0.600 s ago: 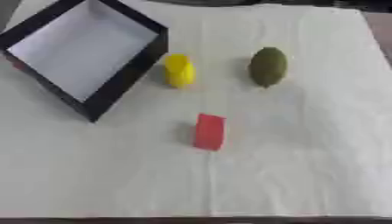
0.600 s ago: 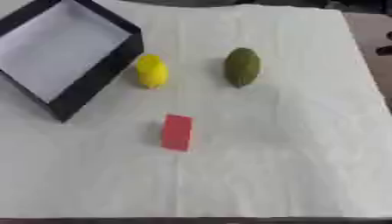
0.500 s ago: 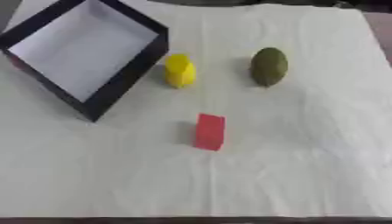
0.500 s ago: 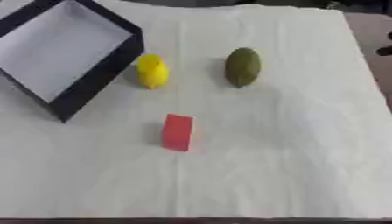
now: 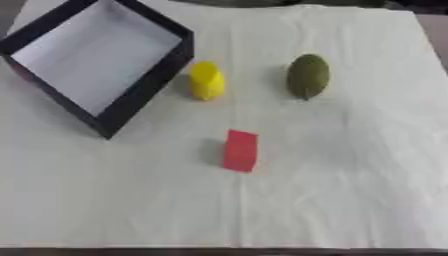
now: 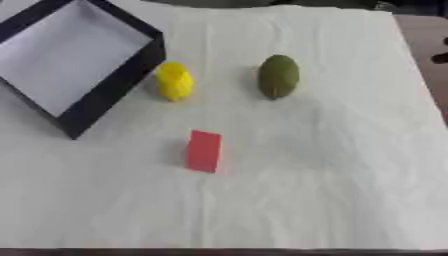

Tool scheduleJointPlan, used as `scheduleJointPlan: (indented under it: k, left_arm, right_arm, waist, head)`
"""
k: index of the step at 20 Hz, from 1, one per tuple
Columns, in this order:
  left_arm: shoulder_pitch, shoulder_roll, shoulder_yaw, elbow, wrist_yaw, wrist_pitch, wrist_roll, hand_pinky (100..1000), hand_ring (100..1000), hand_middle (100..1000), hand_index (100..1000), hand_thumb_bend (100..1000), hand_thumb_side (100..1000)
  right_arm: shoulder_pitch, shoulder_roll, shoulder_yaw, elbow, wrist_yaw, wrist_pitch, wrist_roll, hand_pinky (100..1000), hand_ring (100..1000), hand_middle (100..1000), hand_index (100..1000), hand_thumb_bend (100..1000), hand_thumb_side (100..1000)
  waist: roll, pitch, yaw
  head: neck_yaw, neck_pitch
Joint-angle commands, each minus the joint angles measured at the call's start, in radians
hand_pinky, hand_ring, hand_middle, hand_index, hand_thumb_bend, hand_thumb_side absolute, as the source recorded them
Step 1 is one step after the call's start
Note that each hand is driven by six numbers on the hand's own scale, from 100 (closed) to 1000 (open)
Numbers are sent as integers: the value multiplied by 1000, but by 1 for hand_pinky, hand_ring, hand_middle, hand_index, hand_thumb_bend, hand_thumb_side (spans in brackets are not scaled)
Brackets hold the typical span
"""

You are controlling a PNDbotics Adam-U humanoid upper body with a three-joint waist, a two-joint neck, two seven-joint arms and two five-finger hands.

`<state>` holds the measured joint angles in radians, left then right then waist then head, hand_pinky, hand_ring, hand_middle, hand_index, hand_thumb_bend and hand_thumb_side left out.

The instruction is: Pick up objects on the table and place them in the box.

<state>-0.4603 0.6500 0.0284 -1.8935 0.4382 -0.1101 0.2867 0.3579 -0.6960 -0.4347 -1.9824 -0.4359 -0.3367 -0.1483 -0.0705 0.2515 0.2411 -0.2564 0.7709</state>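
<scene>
Neither hand anywhere in shot, so grip unknowable. Dark-walled box (image 5: 131, 102) sitting far left on white cloth (image 5: 350, 175); yellow piece (image 5: 206, 80) just beside its wall, olive-green oval (image 5: 308, 76) further right, red block (image 5: 241, 150) nearer, apart.

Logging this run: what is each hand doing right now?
Left hand: not in view.
Right hand: not in view.

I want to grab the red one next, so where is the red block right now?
The red rectangular block lies near the middle of the white cloth, nearer the robot than the yellow object, apart from the black box.
</scene>
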Motion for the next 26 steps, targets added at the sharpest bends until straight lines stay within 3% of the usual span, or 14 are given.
scheduleJointPlan:
  k: [1, 2, 5, 11, 19, 26]
  left_arm:
    - [-16, 25, 9, -8, 1, -3, -2, 980, 637, 915, 837, 159, 747]
    - [-16, 25, 8, -7, 1, -3, -2, 980, 637, 915, 837, 160, 747]
    - [-19, 23, 6, -8, 1, -2, -5, 980, 637, 915, 837, 160, 747]
    - [-23, 22, 1, -7, 3, 0, -9, 979, 637, 915, 837, 159, 746]
    - [-28, 22, -5, -6, 5, 3, -14, 980, 637, 916, 836, 159, 746]
    - [-29, 22, -7, -5, 5, 4, -17, 980, 637, 916, 836, 159, 746]
  right_arm:
    - [-19, -63, 2, -18, 37, -39, 10, 1000, 697, 737, 880, 100, 512]
    - [-29, -76, 11, -18, 63, -65, 21, 1000, 720, 756, 891, 100, 419]
    - [-61, -120, 68, -18, 173, -168, 71, 990, 743, 778, 900, 100, 257]
    - [-115, -195, 214, -18, 387, -289, 116, 971, 764, 800, 904, 100, 104]
    - [-172, -257, 352, -18, 547, -353, 116, 967, 776, 811, 908, 100, 100]
    - [-200, -262, 398, -18, 588, -350, 122, 969, 778, 813, 911, 100, 102]
  waist:
    - [14, -12, -2]
    - [14, -13, -2]
    - [14, -15, -1]
    - [12, -21, 5]
    - [8, -24, 12]
    - [6, -26, 12]
  head:
    - [4, -1]
    - [3, -1]
    - [0, -1]
    - [-9, -1]
    - [-11, -1]
    - [-9, -1]
